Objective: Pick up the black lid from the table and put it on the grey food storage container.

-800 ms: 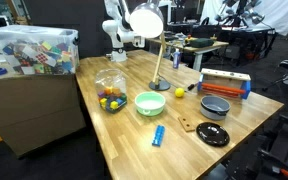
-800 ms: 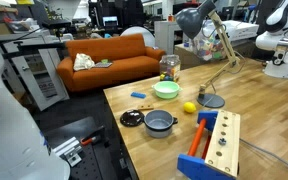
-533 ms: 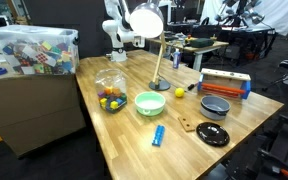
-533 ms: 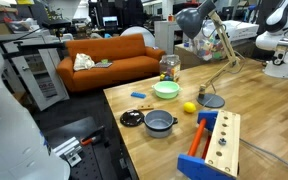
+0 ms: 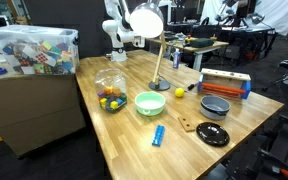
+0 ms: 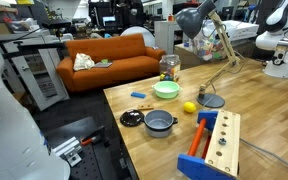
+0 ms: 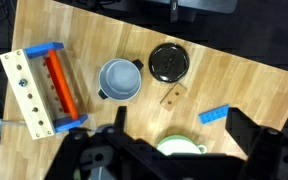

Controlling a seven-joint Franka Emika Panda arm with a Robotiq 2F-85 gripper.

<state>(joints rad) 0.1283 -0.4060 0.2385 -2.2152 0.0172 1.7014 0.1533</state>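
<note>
The gripper hangs high, jaws spread wide and empty, while the black lid lies flat on the table well below and ahead of it, just beside the grey container, round, so any approach angle should serve.

The table carries one of each kind: one black lid, one grey food storage container, one light green bowl, one clear container of coloured balls, one yellow ball, one blue block, one brown wooden piece, one desk lamp — and one wooden toy box.
</note>
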